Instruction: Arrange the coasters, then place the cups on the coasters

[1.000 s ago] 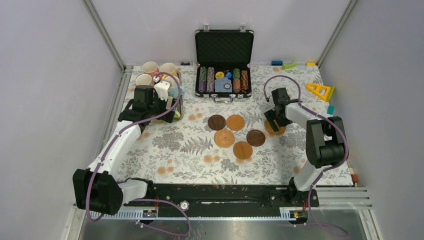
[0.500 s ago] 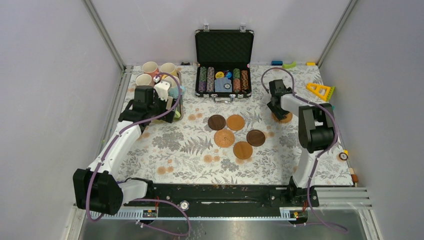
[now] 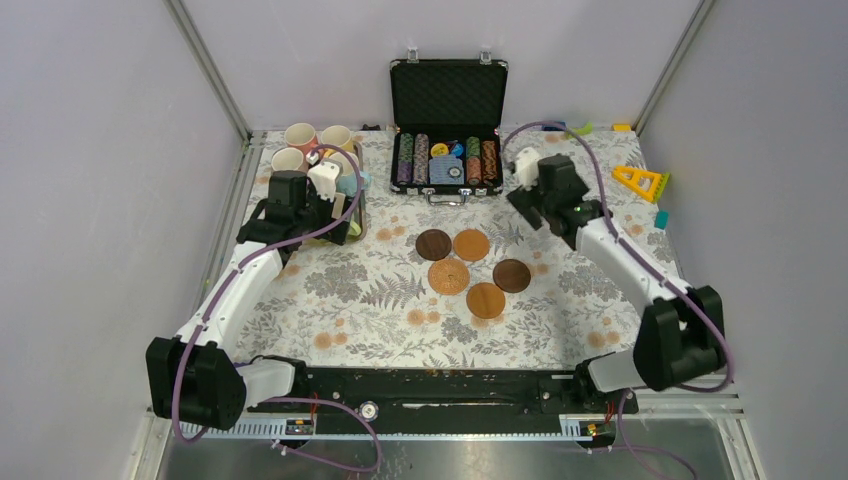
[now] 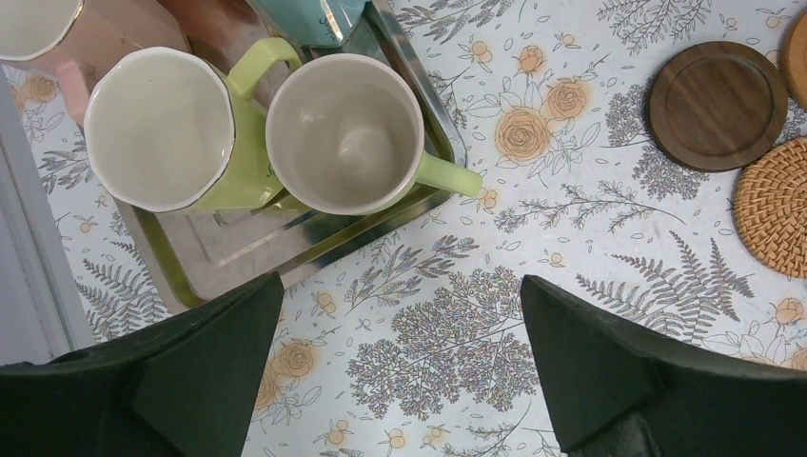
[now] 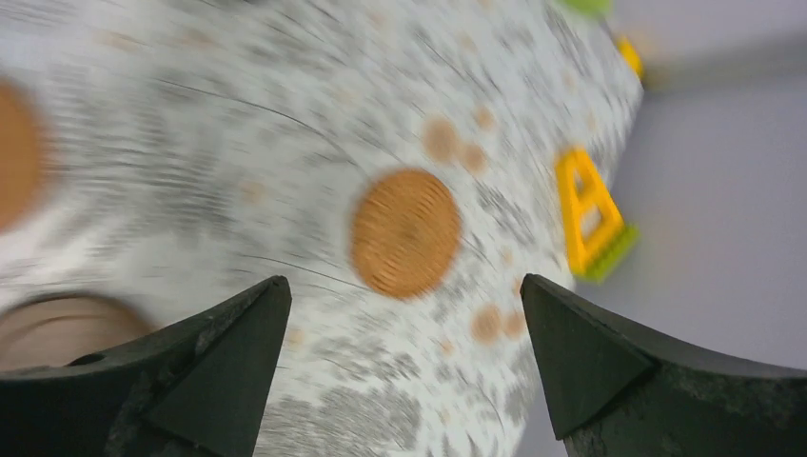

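Mugs (image 4: 343, 133), two green, on tray (image 4: 238, 255) at upper left above wide-open, empty left gripper (image 4: 400, 286); blurred orange coaster (image 5: 404, 231) mid-frame above right gripper (image 5: 404, 286), likewise spread empty.

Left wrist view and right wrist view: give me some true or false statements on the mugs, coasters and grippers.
1. The right-hand green mug stands on the tray. True.
2. A mug sits on the dark wood coaster. False: it is bare.
3. The left gripper is open and empty. True.
4. The right gripper grips a tan coaster. False: it is open, and the coaster lies on the cloth.
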`<action>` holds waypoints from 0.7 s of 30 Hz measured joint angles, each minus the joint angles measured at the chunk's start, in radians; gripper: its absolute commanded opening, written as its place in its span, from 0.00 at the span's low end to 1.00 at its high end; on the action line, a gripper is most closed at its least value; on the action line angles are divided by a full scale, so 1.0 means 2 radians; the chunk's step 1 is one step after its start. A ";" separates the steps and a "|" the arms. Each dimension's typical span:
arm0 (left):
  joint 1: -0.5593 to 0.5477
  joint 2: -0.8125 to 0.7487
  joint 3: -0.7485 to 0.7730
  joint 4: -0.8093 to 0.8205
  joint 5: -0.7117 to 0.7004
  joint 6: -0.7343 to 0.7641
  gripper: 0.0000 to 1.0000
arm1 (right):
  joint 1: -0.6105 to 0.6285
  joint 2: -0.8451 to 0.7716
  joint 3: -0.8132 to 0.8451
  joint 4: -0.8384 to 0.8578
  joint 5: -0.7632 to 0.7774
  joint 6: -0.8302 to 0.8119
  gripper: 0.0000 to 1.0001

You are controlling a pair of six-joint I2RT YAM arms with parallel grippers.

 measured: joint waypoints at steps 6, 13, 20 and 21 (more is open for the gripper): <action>0.000 0.000 -0.002 0.001 0.000 0.000 0.99 | 0.114 -0.023 -0.062 0.020 -0.082 -0.017 1.00; 0.000 -0.002 -0.006 0.001 0.000 0.000 0.99 | 0.131 0.035 -0.100 -0.009 -0.102 -0.040 1.00; 0.000 -0.004 -0.006 0.002 0.000 0.000 0.99 | 0.133 0.079 -0.089 0.029 -0.070 -0.066 1.00; 0.000 -0.004 -0.006 0.002 0.000 0.000 0.99 | 0.133 0.092 -0.082 0.037 -0.058 -0.072 1.00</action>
